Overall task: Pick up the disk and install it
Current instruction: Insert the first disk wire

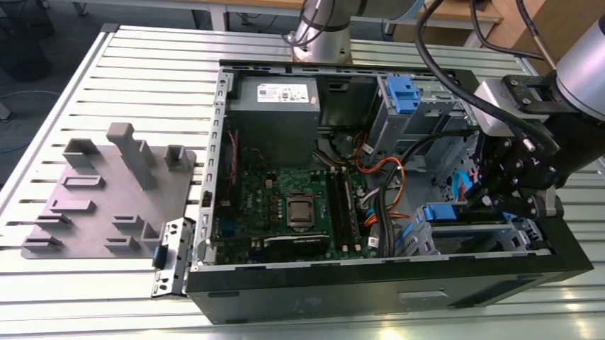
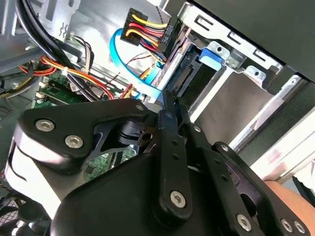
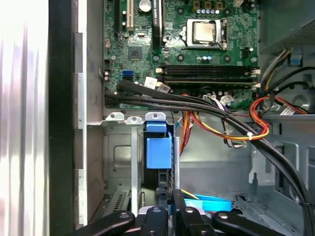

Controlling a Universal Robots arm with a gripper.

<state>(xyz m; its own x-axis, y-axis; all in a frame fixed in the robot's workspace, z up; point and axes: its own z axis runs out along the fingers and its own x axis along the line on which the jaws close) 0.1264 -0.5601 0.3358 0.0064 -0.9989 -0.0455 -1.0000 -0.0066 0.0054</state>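
Observation:
The disk stands on edge in the metal drive cage at the front corner of the open computer case, on the exterior view's right. Its blue rail tab sticks up from the slot. In the second wrist view the disk's connector edge faces the fingers. My gripper hangs just behind that edge with its thin fingers drawn together and nothing between them. In the exterior view the gripper sits low inside the case, right beside the cage.
Black and orange cable bundles cross between the motherboard and the cage. A blue flat cable curves close to the fingers. A grey power-supply box and a second blue bracket sit at the back. A grey fixture lies outside the case.

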